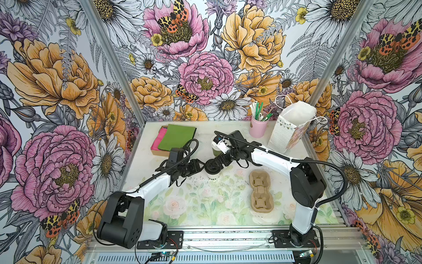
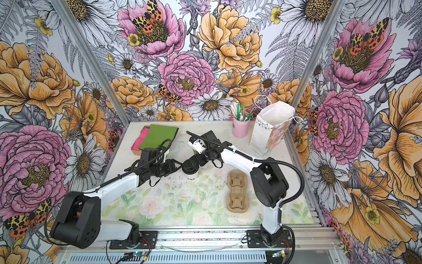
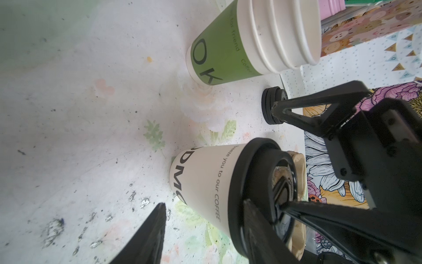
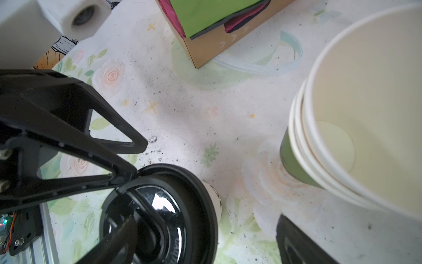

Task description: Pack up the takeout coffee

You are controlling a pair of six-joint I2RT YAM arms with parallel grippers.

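- On the counter (image 1: 201, 205), mid-way back, both tools meet at the coffee (image 1: 214, 177).
- Right tool (image 4: 207, 217): jaws wide apart, one resting on the lid (image 4: 164, 205).
- Left tool (image 3: 204, 203): jaws apart, one touching the lid's rim.
- Coffee: upright, unclamped, between them.

Cup (image 3: 205, 182): white, black lettering.
Lid (image 3: 242, 173): glossy black.
Stack (image 3: 219, 52): green band with dark letters, white rims.
Loose lids (image 3: 270, 109): black.
Tumbler (image 1: 258, 129): pink; straws (image 1: 259, 109) green and white.
Bag (image 1: 282, 132): white, dotted, pastel bunting; side panel pink with smiling faces.
Carrier (image 1: 260, 189): tan.
Green napkin (image 1: 180, 137) over pink napkin (image 1: 159, 139); box (image 4: 212, 43) kraft brown.
Table (image 1: 205, 205): pale, with faded roses, green leaves and black specks.
Walls (image 1: 57, 91): pink and orange blooms, white daisies, spotted orange moths.
Arms (image 1: 155, 185): white, black joints.
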